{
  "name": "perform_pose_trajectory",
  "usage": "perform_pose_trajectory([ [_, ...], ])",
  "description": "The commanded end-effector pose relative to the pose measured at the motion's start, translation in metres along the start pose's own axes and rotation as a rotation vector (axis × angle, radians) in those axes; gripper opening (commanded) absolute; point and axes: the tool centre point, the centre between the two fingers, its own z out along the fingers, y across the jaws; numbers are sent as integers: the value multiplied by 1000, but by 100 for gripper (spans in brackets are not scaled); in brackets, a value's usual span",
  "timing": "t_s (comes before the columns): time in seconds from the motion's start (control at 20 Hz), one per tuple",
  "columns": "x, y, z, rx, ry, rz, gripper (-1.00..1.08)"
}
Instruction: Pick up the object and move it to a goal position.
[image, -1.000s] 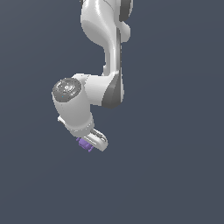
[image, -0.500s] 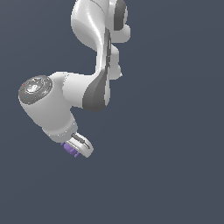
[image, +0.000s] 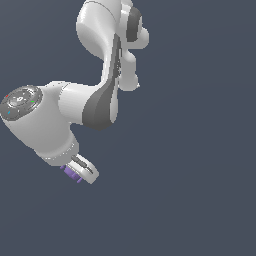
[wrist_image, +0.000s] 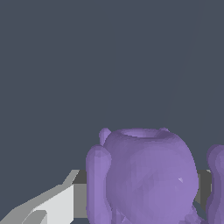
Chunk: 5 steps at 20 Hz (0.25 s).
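The object is a small purple knobbly lump (image: 71, 174), held at the tip of my white gripper (image: 80, 172) at the exterior view's lower left. The arm's big white wrist hides most of it there. In the wrist view the purple lump (wrist_image: 148, 175) fills the lower middle, round with small protrusions, sitting between the fingers; one white finger (wrist_image: 52, 203) shows beside it. The gripper is shut on the lump and carries it in the air.
Only a plain dark grey background shows around the arm in both views. No goal marker, table edge or other object is visible.
The arm has swung toward the exterior view's left and nearer the camera, carrying the purple lump with it. The grip is unchanged.
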Motion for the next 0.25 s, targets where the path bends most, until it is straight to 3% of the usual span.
perform_pose_trajectory([
  [0.0, 3, 1, -1, 0, 0, -1, -100],
  [0.2, 4, 1, -2, 0, 0, -1, -100],
])
